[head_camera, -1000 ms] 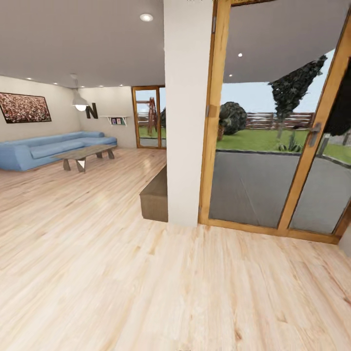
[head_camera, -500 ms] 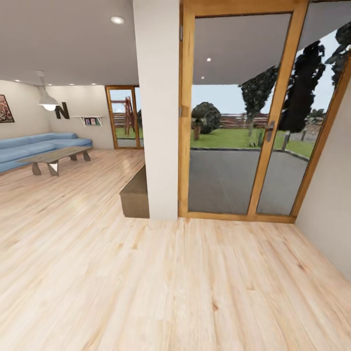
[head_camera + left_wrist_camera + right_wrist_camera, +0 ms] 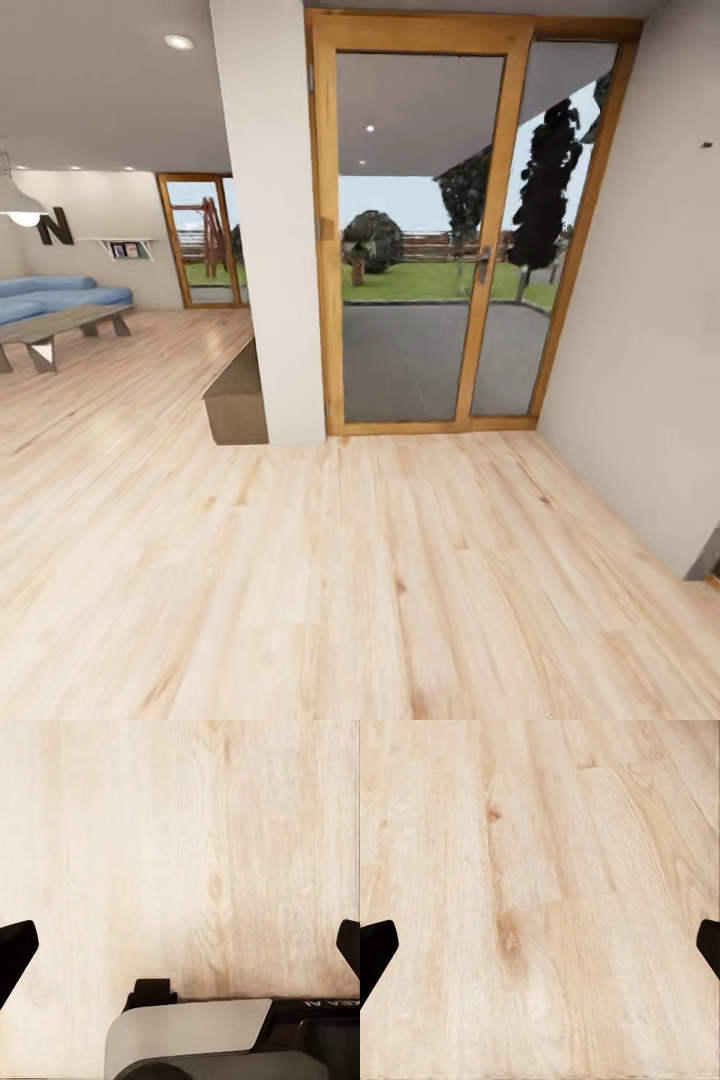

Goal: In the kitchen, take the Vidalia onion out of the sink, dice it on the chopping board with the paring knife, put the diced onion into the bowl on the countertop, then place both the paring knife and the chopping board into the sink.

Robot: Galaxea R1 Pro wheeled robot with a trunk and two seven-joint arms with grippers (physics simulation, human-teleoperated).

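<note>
Since I'm in transit, both pincers, left (image 3: pixel 180 945) & right (image 3: pixel 540 945), hang apart, empty over floor (image 3: pixel 360 580); glass door (image 3: pixel 420 240) at 12.

- A wood floor (image 3: pixel 380 590) ran from the foreground back to the far walls.
- A square pillar (image 3: pixel 265 220) stood ahead, left of centre.
- Immediately right of the pillar, touching it, was a glazed double door (image 3: pixel 430 240); beyond its panes lay a patio (image 3: pixel 410 350), then lawn, trees and a fence (image 3: pixel 430 243).
- A plain wall (image 3: pixel 640 300) met the door frame on the right and came forward along that side.
- A low bench (image 3: pixel 238 392) sat against the pillar's left side, on the floor.
- Far left, a coffee table (image 3: pixel 55 328) stood in front of a sofa (image 3: pixel 60 296).
- Behind them, on the back wall, hung a letter N (image 3: pixel 55 227) and a shelf (image 3: pixel 122 245); right of the shelf was a second glazed door (image 3: pixel 200 243).
- A pendant lamp (image 3: pixel 15 200) hung above the sofa area.
</note>
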